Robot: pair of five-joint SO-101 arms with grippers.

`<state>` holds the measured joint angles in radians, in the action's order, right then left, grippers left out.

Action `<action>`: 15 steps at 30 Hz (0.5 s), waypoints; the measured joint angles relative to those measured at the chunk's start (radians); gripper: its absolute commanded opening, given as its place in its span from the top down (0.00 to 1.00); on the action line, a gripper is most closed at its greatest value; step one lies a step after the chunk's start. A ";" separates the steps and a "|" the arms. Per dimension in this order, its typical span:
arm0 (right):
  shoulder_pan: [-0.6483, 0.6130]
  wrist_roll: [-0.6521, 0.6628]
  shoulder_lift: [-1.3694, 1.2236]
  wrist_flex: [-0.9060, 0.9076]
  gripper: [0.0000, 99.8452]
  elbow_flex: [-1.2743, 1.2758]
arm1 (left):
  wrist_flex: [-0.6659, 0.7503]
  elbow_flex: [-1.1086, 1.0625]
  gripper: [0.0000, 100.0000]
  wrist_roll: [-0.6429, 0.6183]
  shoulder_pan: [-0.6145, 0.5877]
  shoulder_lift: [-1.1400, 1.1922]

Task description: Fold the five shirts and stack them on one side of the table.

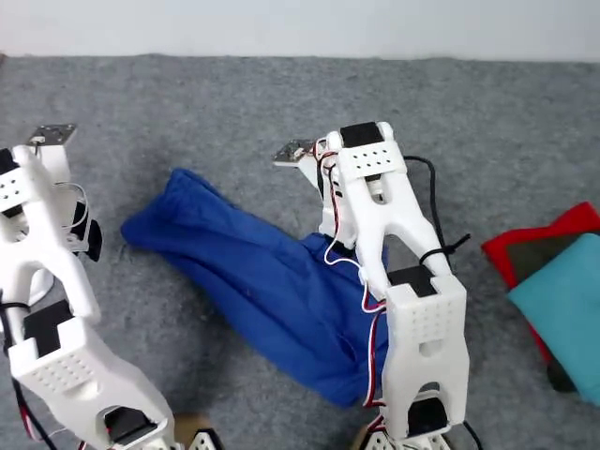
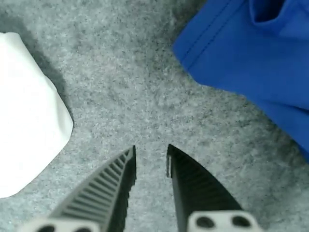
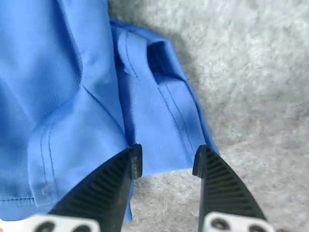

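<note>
High view: a crumpled blue shirt (image 1: 272,281) is being shown sprawled across the fuzzy grey table (image 1: 187,103), with folded teal shirt (image 1: 567,300) lying on red shirt (image 1: 539,242) at 3 o'clock. Its stitched hem is being straddled by the right gripper (image 3: 166,159), jaws partly open. The left gripper (image 2: 150,157) is being held narrowly parted over bare felt.

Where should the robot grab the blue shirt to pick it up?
Probably the stitched corner flap of the blue shirt, coming straight down from above. The shirt lies limp on the gray cover, and that flap sits at its edge, just between the fingers of the open right hand.
</note>
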<state>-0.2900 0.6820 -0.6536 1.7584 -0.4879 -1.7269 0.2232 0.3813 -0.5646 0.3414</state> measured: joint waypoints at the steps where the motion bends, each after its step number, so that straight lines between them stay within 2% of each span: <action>1: 0.000 0.014 -0.026 0.000 0.81 0.000 | 0.000 0.000 0.90 0.000 0.000 0.000; 6: 0.005 0.078 -0.114 -0.003 0.81 0.000 | 0.000 0.000 0.90 0.000 0.000 0.000; 15: 0.104 0.087 -0.127 -0.003 0.81 -0.109 | 0.000 0.000 0.90 0.000 0.000 0.000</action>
<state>-0.1857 0.7695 -0.7810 1.7553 -0.5969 -1.7269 0.2232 0.3813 -0.5646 0.3414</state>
